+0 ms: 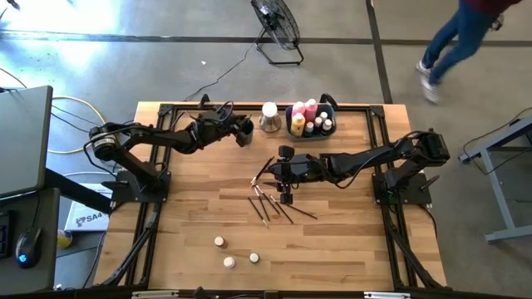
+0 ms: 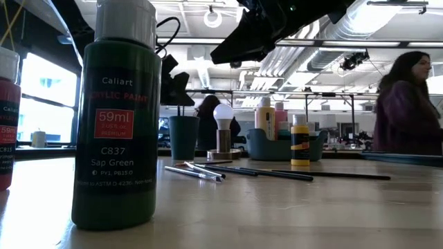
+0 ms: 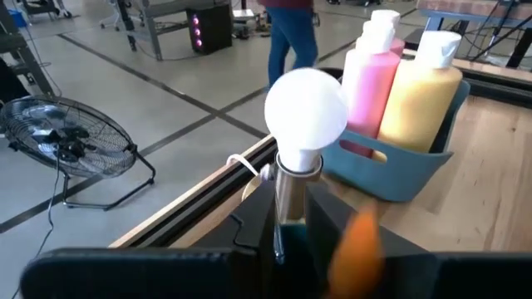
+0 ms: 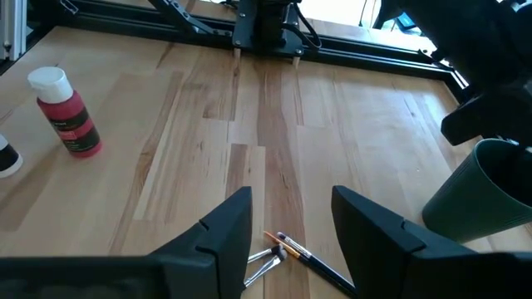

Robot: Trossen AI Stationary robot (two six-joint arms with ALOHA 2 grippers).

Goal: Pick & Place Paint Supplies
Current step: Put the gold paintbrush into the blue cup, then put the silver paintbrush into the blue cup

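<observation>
**High view.** The task looks partly done. The grey-blue bin [image 1: 331, 130], well beyond the right gripper [image 1: 285, 193], already holds a pink bottle [image 1: 310, 107], a yellow bottle [image 1: 298, 125] and a few small white-capped pots. Still out on the table are a scatter of thin brushes [image 1: 271, 204] directly beneath the right gripper and 3 cream-capped pots [image 1: 229, 262], well apart from both grippers on the near side. The left gripper [image 1: 242, 131] sits beside a lamp bulb [image 1: 268, 115], which stands between it and the bin.

**Low view.** A Sap Green paint bottle [image 2: 118, 117] and a red bottle [image 2: 7, 117] stand close to the camera, outside the bin. A dark cup [image 2: 183, 137] stands beside the bulb; something thin rises from it, possibly a brush.

**Left wrist view.** Just ahead of the left gripper stands the bulb, with the bin's 2 pink bottles and 1 yellow bottle behind it. An orange blur shows close to the fingers. This gripper is nearly closed.

**Right wrist view.** The right gripper's fingers [image 4: 224, 237] are spread with nothing between them, and the brush tips lie on the wood just below the gap. The brushes appear to be the next pick.
</observation>
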